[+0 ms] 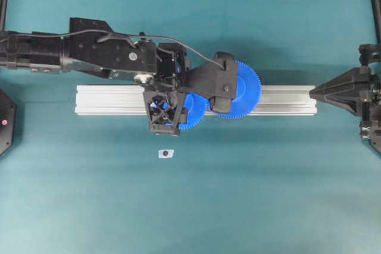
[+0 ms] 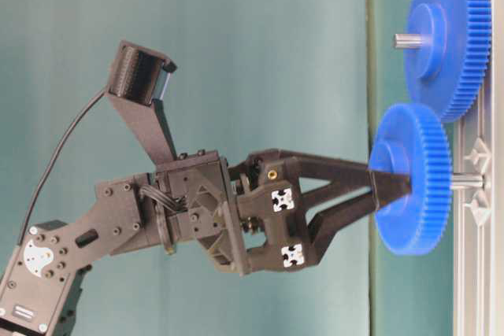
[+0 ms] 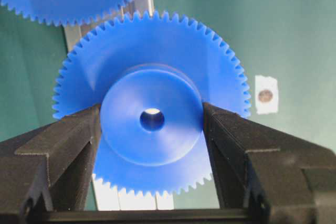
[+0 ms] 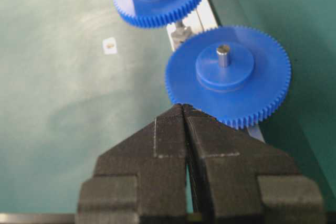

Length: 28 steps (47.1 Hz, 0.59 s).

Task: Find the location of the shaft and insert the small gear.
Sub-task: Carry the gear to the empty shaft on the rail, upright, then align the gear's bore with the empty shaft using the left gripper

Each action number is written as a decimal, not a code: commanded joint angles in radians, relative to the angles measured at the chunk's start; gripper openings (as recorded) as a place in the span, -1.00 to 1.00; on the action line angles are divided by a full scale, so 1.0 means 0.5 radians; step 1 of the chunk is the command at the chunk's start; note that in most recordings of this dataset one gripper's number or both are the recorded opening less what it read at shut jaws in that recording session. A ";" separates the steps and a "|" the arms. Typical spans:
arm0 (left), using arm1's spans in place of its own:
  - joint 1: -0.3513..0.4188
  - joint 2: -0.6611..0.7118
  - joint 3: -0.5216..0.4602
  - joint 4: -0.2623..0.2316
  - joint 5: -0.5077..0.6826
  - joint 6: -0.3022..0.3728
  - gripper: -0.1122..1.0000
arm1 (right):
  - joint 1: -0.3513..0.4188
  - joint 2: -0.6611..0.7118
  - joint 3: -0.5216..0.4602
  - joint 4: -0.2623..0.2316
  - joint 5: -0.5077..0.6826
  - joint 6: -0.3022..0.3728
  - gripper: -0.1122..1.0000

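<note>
The left pincer (image 3: 151, 129) pinched the small gear (image 3: 152, 103) by its smooth round hub. The gear was blue plastic with tiny teeth. Its hole sat a little to the side of the shiny shaft (image 2: 466, 182), which stuck up from the ridged metal rail (image 1: 107, 100). The right pincer (image 4: 184, 109) was pressed together, farther off.

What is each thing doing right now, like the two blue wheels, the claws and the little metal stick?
small gear: gripped at its hub by the left gripper, not yet on the shaft.
shaft: sticking out of the rail, tip not yet in the small gear's hole.
large gear: seated on its grey pin on the rail.
left gripper: closed on the small gear.
right gripper: shut, holding nothing.
aluminium rail: lying flat on the table.
</note>
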 commanded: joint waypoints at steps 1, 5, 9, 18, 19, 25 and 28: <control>0.015 -0.021 0.015 0.006 -0.009 -0.009 0.35 | -0.003 0.006 -0.025 0.003 -0.015 0.025 -0.77; 0.028 -0.025 0.034 0.006 -0.009 -0.006 0.35 | -0.003 -0.003 -0.025 0.003 -0.015 0.021 -0.77; 0.055 -0.037 0.052 0.006 -0.009 -0.006 0.35 | -0.003 -0.015 -0.021 0.003 -0.009 0.025 -0.77; 0.120 -0.064 0.074 0.006 -0.003 -0.003 0.35 | -0.003 -0.031 -0.025 0.003 -0.009 0.025 -0.77; 0.123 -0.067 0.074 0.006 -0.003 -0.003 0.35 | -0.006 -0.034 -0.021 0.003 -0.006 0.025 -0.77; 0.135 -0.058 0.074 0.006 -0.003 -0.003 0.35 | -0.003 -0.034 -0.021 0.003 -0.006 0.025 -0.77; 0.135 -0.055 0.067 0.006 -0.009 -0.003 0.35 | -0.003 -0.037 -0.021 0.003 -0.006 0.025 -0.77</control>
